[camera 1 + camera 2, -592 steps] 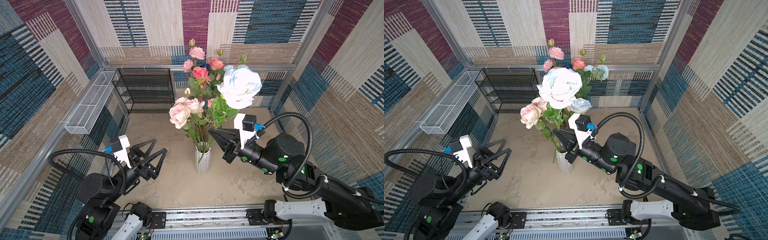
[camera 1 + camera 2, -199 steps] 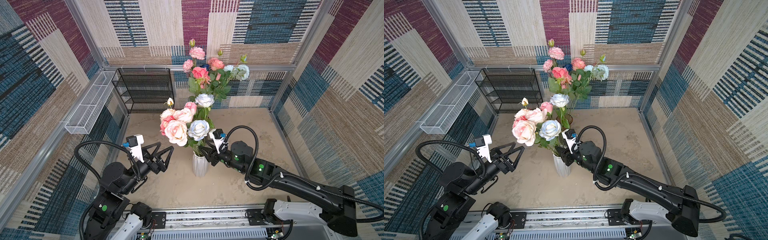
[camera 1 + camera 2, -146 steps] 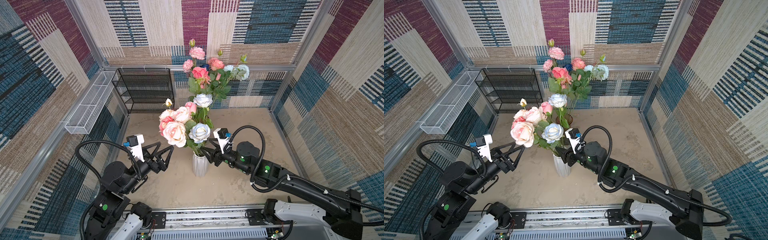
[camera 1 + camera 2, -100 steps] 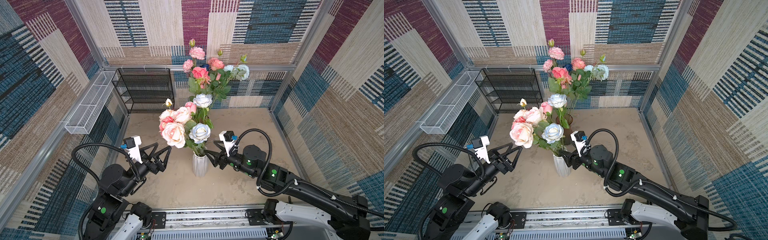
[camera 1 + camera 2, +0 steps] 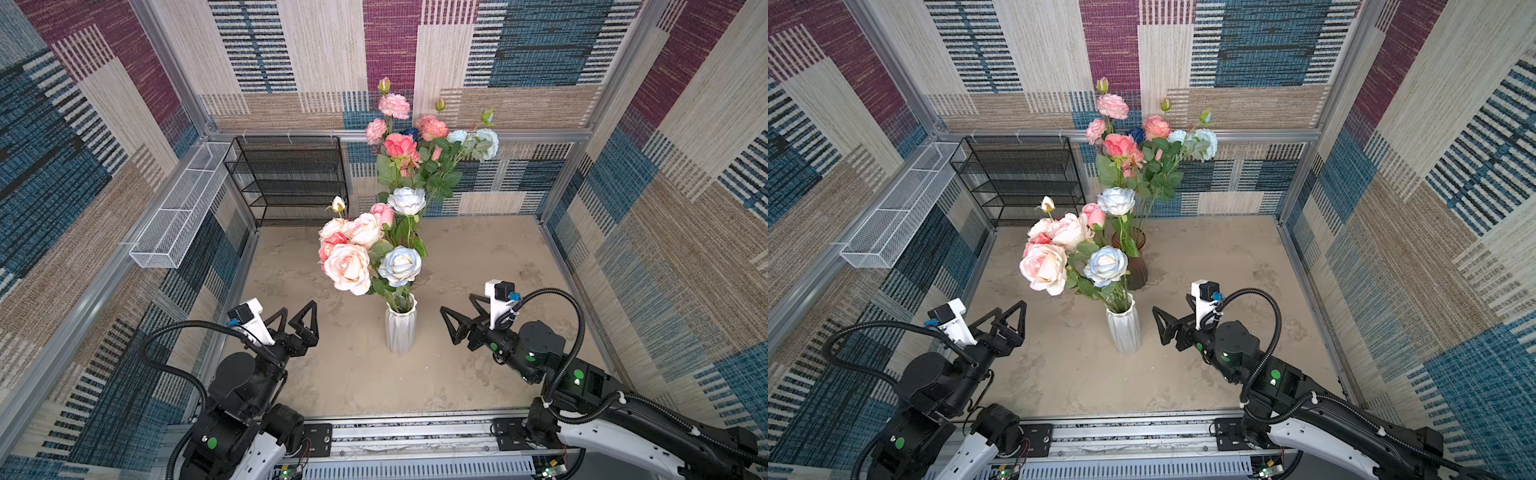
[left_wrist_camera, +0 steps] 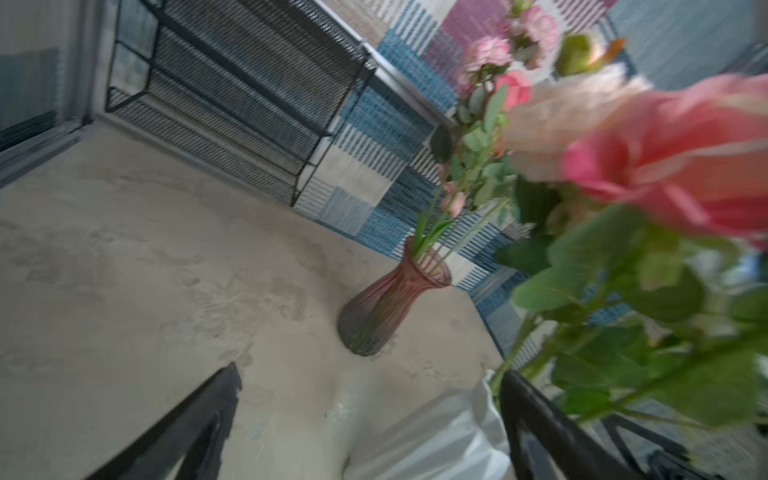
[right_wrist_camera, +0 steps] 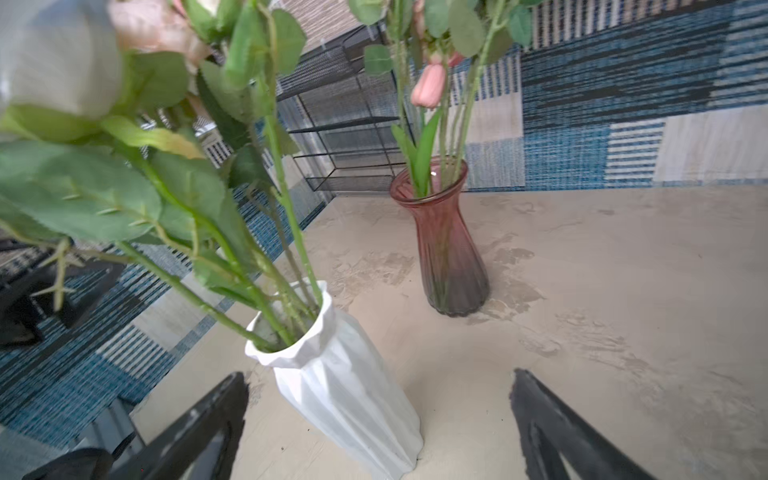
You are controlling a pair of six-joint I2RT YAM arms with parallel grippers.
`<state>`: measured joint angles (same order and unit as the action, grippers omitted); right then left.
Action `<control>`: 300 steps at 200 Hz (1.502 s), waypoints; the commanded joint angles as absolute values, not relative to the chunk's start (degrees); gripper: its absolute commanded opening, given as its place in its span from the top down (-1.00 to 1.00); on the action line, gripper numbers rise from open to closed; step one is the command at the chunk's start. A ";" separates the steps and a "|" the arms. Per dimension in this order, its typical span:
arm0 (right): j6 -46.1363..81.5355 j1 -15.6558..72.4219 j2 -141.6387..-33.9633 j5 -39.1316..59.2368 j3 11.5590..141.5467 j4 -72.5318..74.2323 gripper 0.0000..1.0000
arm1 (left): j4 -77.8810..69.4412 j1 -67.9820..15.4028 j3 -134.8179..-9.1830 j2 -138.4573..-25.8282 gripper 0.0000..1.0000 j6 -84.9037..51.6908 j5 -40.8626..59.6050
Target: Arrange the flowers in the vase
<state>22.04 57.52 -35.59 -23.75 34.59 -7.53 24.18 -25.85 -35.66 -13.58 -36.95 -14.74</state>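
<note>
1. The flowers (image 5: 365, 253) are standing in the white vase (image 5: 401, 330) at the middle of the tabletop (image 5: 478, 257), with their stems going down through its mouth and their heads leaning left.
2. A second bunch (image 5: 419, 145) is standing in the red vase (image 5: 1138, 270) just behind the white one.
3. The left claw (image 5: 300, 307) is hovering left of the white vase, apart from it, jaws spread wide and gripping nothing.
4. The right claw (image 5: 456, 303) is hovering right of the white vase, apart from it, jaws likewise wide and gripping nothing.
5. A black rack (image 5: 291, 178) is standing in the back left corner.
</note>
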 commanded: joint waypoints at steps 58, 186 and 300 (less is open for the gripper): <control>26.25 57.56 -32.97 -30.45 30.68 -4.54 -0.99 | 12.85 -14.30 -34.27 -42.86 -0.99 -41.47 -21.48; 24.24 57.53 -27.92 -30.82 28.69 -4.88 -0.99 | -15.45 -3.87 -37.65 -82.89 -0.98 -7.28 -31.56; 22.70 53.79 -40.85 -38.33 33.44 -3.50 -0.99 | -37.95 -0.44 -27.86 -85.63 -0.95 -4.71 -18.26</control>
